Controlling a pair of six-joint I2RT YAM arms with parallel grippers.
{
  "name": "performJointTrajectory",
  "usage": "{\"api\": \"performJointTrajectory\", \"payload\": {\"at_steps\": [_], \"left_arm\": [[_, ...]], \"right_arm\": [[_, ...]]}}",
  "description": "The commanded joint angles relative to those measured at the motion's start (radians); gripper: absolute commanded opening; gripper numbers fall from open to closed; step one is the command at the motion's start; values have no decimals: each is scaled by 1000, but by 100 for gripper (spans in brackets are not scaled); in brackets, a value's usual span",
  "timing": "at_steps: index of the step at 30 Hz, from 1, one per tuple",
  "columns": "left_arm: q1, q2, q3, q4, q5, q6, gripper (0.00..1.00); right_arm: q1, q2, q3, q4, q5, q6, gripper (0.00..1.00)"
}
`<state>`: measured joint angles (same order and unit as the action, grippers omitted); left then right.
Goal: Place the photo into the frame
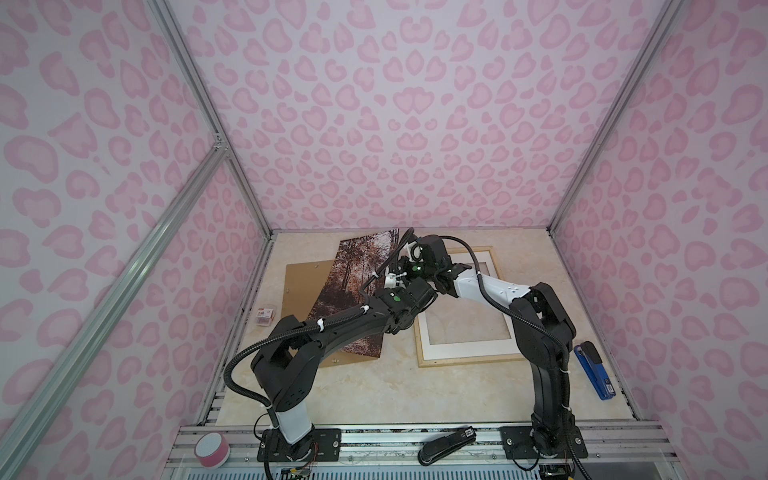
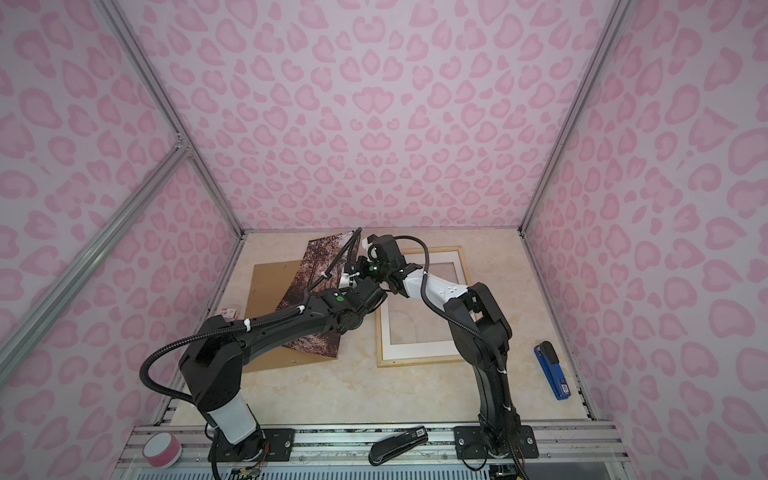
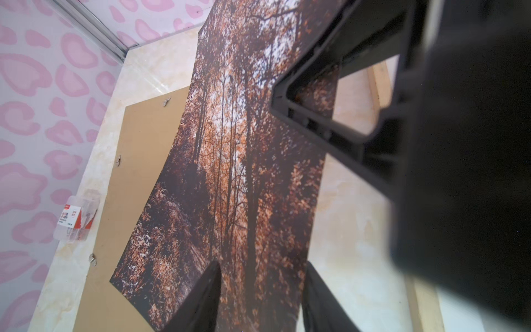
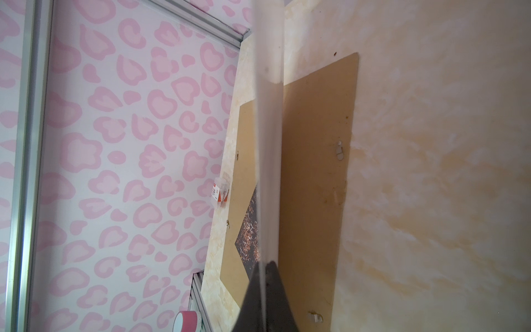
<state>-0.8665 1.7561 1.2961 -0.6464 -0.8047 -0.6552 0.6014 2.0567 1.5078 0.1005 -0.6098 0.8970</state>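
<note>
The photo [image 1: 353,282] [image 2: 320,270], an autumn forest print, is tilted up off the table. Its lower corner rests on the brown backing board. My right gripper [image 4: 268,263] is shut on the photo's raised edge, which shows there edge-on as a pale strip [image 4: 268,143]. My left gripper [image 3: 263,264] stands open close over the print's face [image 3: 244,172], one jaw by the photo's side edge. Both wrists meet above that edge in both top views. The pale wood frame [image 1: 469,360] [image 2: 415,361] lies flat to the right with a white mat [image 1: 469,350] inside it.
The brown backing board [image 1: 299,286] lies at the left, with a small clear packet [image 1: 266,316] beside it. A blue stapler [image 1: 594,370] lies at the right wall. A black stapler [image 1: 446,444] and a pink tape roll [image 1: 212,451] sit on the front rail.
</note>
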Motion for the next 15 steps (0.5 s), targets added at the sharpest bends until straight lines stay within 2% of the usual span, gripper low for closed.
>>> {"api": "performJointTrajectory", "payload": {"at_steps": [1, 12, 13, 15], "left_arm": [[-3, 8, 9, -24, -33, -18, 45], [-5, 30, 20, -24, -11, -26, 37], [-5, 32, 23, -25, -13, -26, 33], [-5, 35, 27, -29, -11, -26, 31]], "right_arm": [[0, 2, -8, 41, -8, -1, 0], [-5, -1, -11, 53, -21, 6, 0], [-5, 0, -11, 53, -21, 5, 0], [-5, 1, -9, 53, -22, 6, 0]]}}
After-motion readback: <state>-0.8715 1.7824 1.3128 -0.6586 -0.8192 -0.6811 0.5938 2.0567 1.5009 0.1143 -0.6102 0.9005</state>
